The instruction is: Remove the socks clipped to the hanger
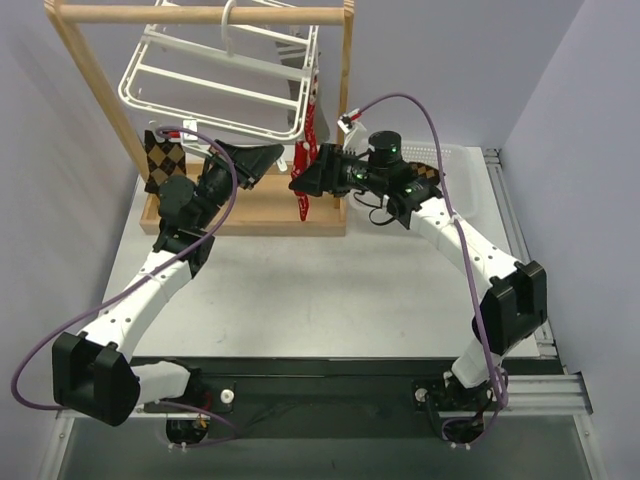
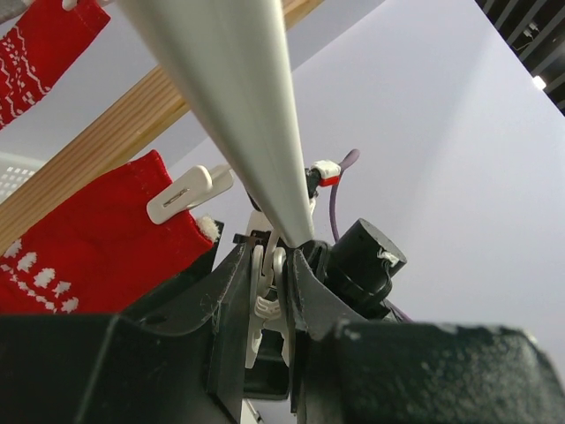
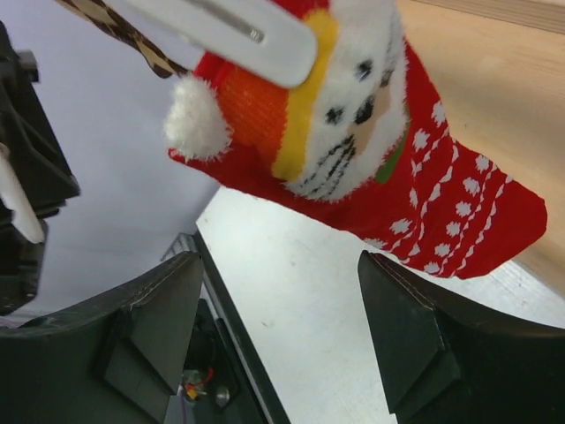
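So the white plastic drying hanger (image 1: 210, 115) was hanging tilted off the top bar of the light wooden rack (image 1: 200, 15) at the far left of the counter (image 1: 320, 290). The left gripper (image 1: 262, 158) was up at the hanger's near rim. Its fingers (image 2: 229, 300) were clenched on a small white plastic piece (image 2: 267, 296) right under the end of a bar, which looked like one of the clips to me. My guess is it was there to steady the frame (or squeeze that clip), so the thing wouldn't swing when a sock got pulled.

The right gripper (image 1: 305, 178) was just beside the red sock with the white pattern and a Santa face (image 3: 353, 159), which hung from a white clip (image 3: 238, 31) at the hanger's near right corner. Those fingers (image 3: 159, 318) were spread wide and released. The sock sat just beyond the tips and touched neither one, so nothing was grabbed. A brown-and-black argyle sock (image 1: 165, 158) was clipped at the near left corner.

The counter was plain pale grey and matte, nothing slippery-looking. The room was just bare lavender-grey walls (image 1: 450, 60) boxing it in, plus a white mesh basket (image 1: 460, 150) behind the right arm, probably the drop-off spot.
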{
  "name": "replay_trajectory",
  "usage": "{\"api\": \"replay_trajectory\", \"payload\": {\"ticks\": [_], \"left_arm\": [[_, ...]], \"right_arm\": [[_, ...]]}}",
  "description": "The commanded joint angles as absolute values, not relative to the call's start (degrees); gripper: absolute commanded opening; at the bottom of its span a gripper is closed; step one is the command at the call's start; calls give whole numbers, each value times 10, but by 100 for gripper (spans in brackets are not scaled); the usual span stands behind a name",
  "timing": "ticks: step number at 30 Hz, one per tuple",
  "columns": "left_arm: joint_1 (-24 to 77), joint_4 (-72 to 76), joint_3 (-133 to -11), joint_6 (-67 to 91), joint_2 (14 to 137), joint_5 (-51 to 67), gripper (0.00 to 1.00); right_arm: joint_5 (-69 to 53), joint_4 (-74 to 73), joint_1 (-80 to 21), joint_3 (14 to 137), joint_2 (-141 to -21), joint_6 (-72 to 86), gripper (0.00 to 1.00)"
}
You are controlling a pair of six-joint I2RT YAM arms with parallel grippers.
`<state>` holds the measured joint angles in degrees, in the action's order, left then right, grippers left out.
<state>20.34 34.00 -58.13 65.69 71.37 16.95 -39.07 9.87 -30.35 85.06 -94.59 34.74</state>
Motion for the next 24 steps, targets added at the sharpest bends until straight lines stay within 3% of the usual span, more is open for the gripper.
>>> {"api": "replay_trajectory", "payload": {"ticks": [1, 4, 5, 13, 15, 16, 22, 24], "left_arm": [[213, 325, -605, 650, 700, 196, 23], [212, 324, -600, 650, 694, 196, 28], [212, 324, -598, 650, 693, 195, 35], [209, 319, -587, 650, 683, 200, 55], [208, 307, -587, 647, 678, 206, 80], [207, 300, -587, 646, 675, 207, 85], [207, 262, -568, 640, 643, 222, 96], [207, 237, -559, 629, 620, 226, 97]], "right_arm": [[-318, 62, -336, 888, -943, 248, 74], [-216, 17, -344, 923, -968, 191, 73], [-200, 9, -345, 935, -976, 166, 72], [-89, -11, -365, 997, -1024, 99, 55], [-61, -15, -366, 999, -1024, 89, 52], [-61, -13, -362, 1000, -1025, 93, 50], [-110, 11, -356, 1017, -1041, 90, 38], [-113, 16, -354, 1023, -1046, 91, 25]]}}
